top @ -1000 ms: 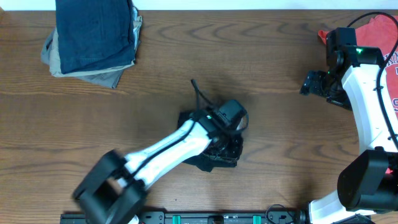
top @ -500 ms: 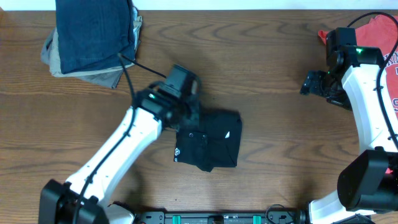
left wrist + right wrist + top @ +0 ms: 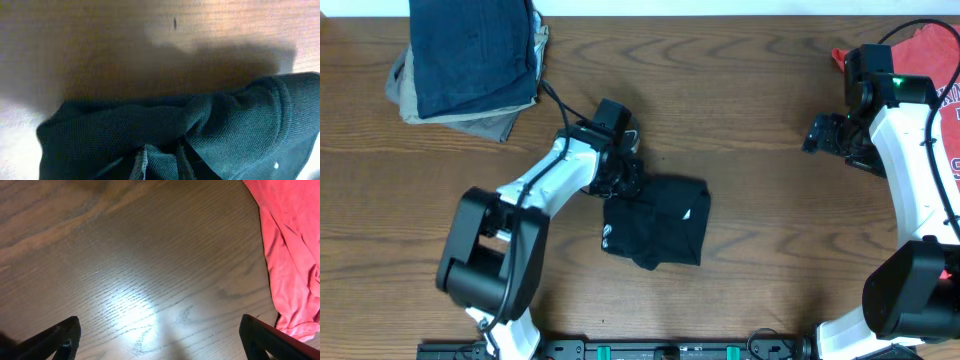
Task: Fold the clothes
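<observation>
— Your left pincer [image 3: 623, 178]?
— Part open at the back-left corner of the black T-shirt [image 3: 665, 225], mid-table [image 3: 760, 260]. The bundle is near-square, logo leftward. Only my wrist view shows the cloth puckering.
— Right pincer [image 3: 815, 135]?
— Spread wide over wood, beside the coral-red T-shirt [image 3: 292, 245] at the right edge.

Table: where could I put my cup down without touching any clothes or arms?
The widest bare wood lies mid-table, between the black T-shirt and the right gripper. The strip along the far edge, between the folded stack and the red T-shirt, is also free. It is crowded where the left gripper is at the black T-shirt's corner.
</observation>
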Available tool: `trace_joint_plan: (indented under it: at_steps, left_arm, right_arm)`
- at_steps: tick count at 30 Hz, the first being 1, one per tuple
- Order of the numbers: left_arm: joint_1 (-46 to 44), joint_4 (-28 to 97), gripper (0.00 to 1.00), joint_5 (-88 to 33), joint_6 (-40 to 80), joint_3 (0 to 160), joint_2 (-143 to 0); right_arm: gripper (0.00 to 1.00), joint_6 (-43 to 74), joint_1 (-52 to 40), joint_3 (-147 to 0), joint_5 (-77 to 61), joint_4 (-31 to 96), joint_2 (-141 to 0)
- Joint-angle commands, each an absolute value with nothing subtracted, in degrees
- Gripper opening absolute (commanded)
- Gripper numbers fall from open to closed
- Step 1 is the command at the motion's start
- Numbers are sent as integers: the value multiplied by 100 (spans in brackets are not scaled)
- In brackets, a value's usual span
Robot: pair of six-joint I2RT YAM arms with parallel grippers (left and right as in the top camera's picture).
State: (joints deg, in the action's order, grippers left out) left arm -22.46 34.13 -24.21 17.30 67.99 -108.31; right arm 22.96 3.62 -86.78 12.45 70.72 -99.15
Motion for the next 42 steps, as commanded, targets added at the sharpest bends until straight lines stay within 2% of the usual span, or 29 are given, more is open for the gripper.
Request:
trace_joint_plan:
  at_steps: [1, 5, 15, 23, 28, 36, 39, 42]
  left_arm:
    - [-2078, 3374, 22, -2338, 1566, 6775, -11056]
    - [-1981, 3736, 12, -2340, 1568, 6834, -10792]
    - [-1968, 4908, 12, -2342, 1684, 6897, -9336]
    - [-2034, 5590, 13, -2359, 1916, 6576, -9397]
    - [-2215, 5295, 12, -2359, 2032, 5942, -9432]
    - [-2263, 3909, 17, -2346, 2073, 4801, -9432]
    - [-2255, 3981, 9, -2335, 2067, 4810, -9408]
    - [-2252, 4195, 7, -2338, 2067, 4956, -9271]
  right_arm:
    - [99, 2246, 410, -8722, 1282, 7072, -9896]
    - [99, 2246, 410, -8722, 1282, 7072, -9896]
    - [99, 2244, 410, -8722, 1282, 7072, -9896]
    - [99, 2246, 410, -8722, 1282, 7072, -9896]
    - [99, 2244, 410, -8722, 1282, 7072, -9896]
    - [99, 2246, 410, -8722, 1282, 7072, -9896]
    - [99, 2246, 410, -8722, 1282, 7072, -9896]
    - [99, 2244, 410, -8722, 1282, 7072, -9896]
